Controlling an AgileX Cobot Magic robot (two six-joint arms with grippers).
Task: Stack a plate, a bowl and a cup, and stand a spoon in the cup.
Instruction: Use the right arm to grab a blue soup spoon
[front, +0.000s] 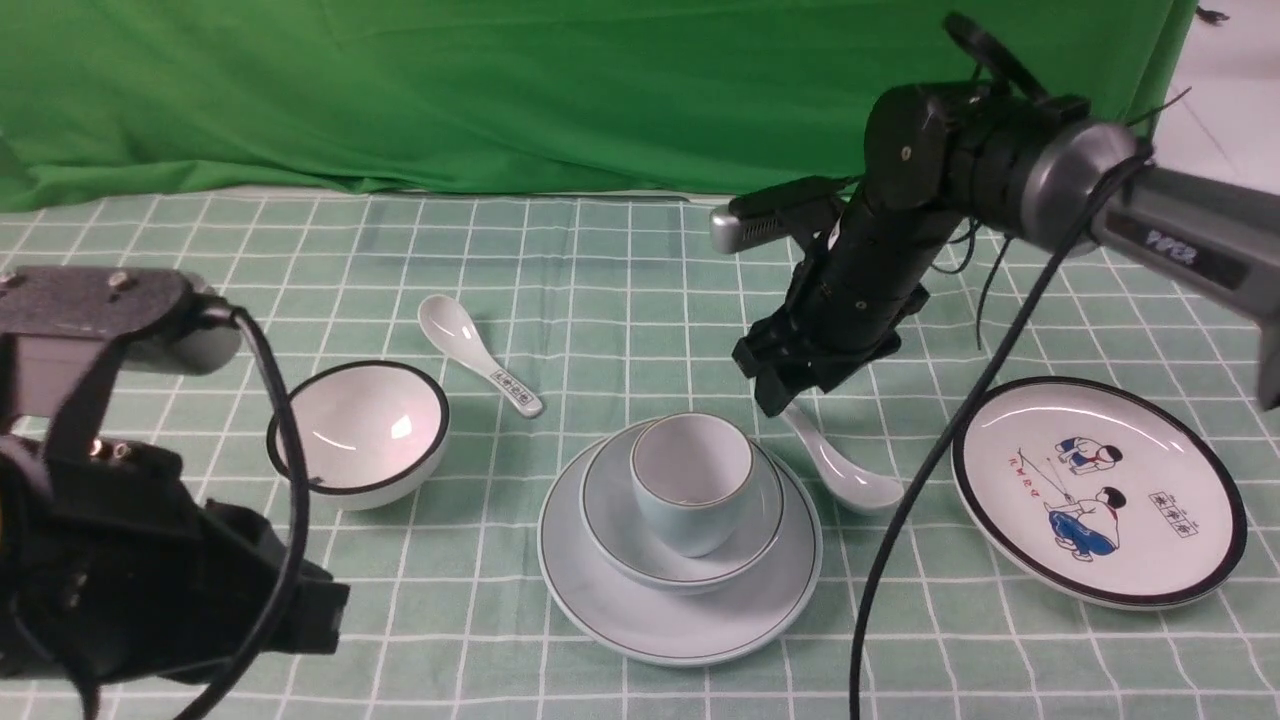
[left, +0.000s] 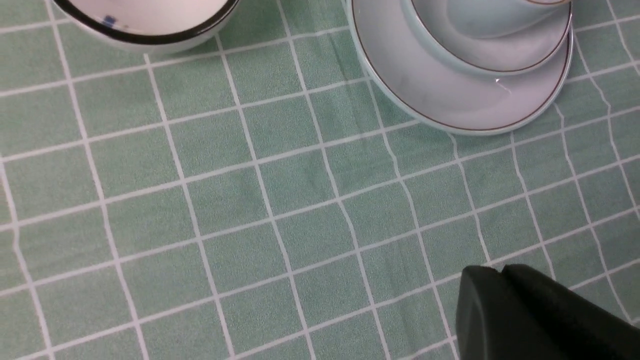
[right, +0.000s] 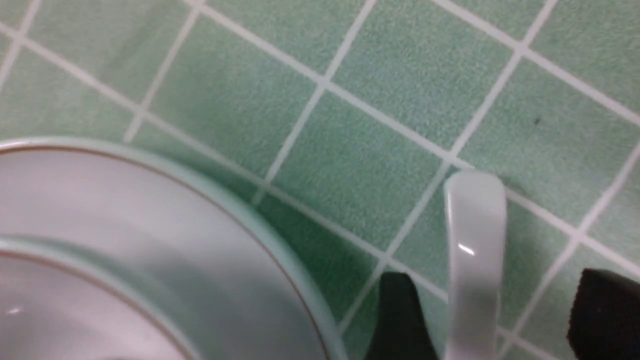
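Observation:
The pale blue-green plate (front: 620, 600) lies at centre front with the shallow bowl (front: 612, 520) on it and the small cup (front: 692, 490) upright in the bowl. The plain spoon (front: 845, 472) lies on the cloth right of the stack, handle pointing back-left. My right gripper (front: 790, 392) is low over the handle, open; in the right wrist view the handle (right: 475, 260) lies between the two fingers (right: 400, 320) with gaps on both sides. The plate's rim (right: 280, 250) is close beside it. My left gripper (left: 492, 272) is shut and empty, near the front left, with the plate (left: 440, 95) ahead of it.
A deeper white bowl with a black rim (front: 360, 432) stands at left, also in the left wrist view (left: 145, 30). A white spoon with printed characters (front: 478, 365) lies behind it. A black-rimmed cartoon plate (front: 1098, 488) lies at right. A green backdrop hangs behind the table.

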